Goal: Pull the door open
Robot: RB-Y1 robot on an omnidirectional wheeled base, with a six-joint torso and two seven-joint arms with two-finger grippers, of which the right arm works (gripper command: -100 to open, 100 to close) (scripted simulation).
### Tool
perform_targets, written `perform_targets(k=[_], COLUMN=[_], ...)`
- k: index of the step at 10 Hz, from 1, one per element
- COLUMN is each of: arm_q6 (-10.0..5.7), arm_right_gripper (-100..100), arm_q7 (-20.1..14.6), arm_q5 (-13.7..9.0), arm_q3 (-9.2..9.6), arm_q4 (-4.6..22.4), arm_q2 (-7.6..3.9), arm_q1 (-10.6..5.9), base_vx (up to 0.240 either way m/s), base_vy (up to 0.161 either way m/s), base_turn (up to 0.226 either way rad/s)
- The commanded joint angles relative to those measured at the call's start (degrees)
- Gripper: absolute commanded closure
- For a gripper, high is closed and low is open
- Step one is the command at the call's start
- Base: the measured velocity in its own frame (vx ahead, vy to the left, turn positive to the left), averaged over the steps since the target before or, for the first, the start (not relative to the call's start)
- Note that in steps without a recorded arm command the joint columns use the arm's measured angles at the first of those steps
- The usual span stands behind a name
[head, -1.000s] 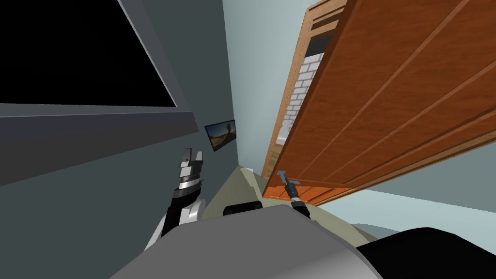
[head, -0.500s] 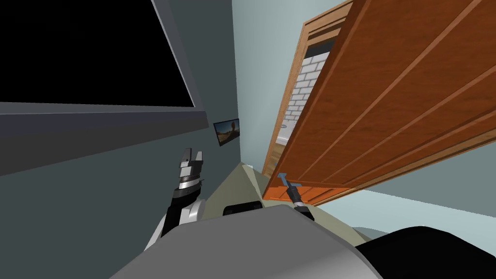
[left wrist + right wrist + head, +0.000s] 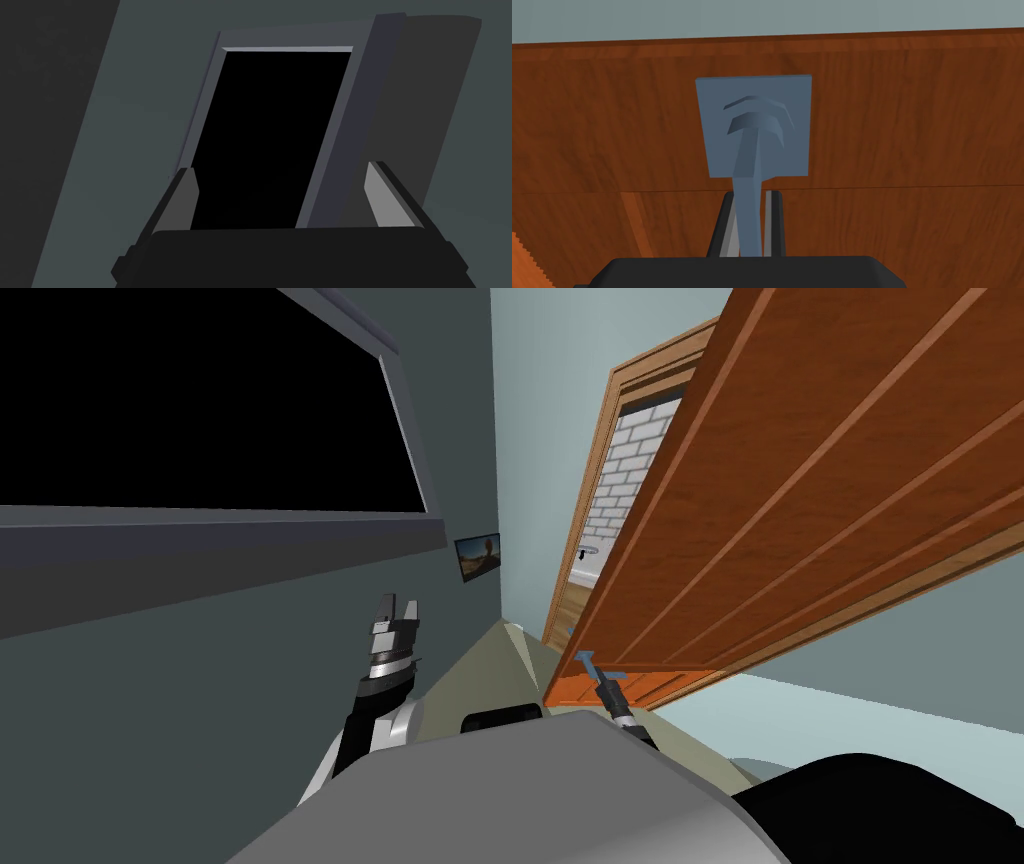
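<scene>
The right end effector (image 3: 751, 200) pinches the handle (image 3: 747, 160), whose lever points back toward the gripper; the left end effector (image 3: 280, 169), spread, hangs farther left.

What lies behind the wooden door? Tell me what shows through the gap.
Through the door frame, past the edge of the door: a white brick wall and a strip of wood floor. The door itself covers the rest of the opening.

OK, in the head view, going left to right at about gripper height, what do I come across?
First the left gripper, open → small wall picture → blue-grey door handle, with the right gripper shut on it → brown wooden door.
</scene>
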Motion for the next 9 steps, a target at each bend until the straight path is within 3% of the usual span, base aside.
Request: perform_targets(k=[1, 5, 6, 9], arm_q6=[0.73, 2.71, 2.71, 4.44], arm_right_gripper=[100, 100, 100, 100], arm_q7=[0.30, 1.12, 1.12, 1.84], arm_q5=[-0.24, -0.90, -0.90, -1.47], arm_q3=[0.90, 3.35, 3.35, 5.49], arm_q4=[0.63, 2.35, 2.35, 3.85], arm_q2=[-0.01, -0.06, -0.06, -0.09], arm_q1=[-1.65, -6.18, -6.18, -10.12], base_vx=[-0.145, -0.246, -0.172, -0.197], base_vy=[-0.010, -0.029, -0.007, -0.040], base_turn=[0.026, 0.041, 0.005, 0.037])
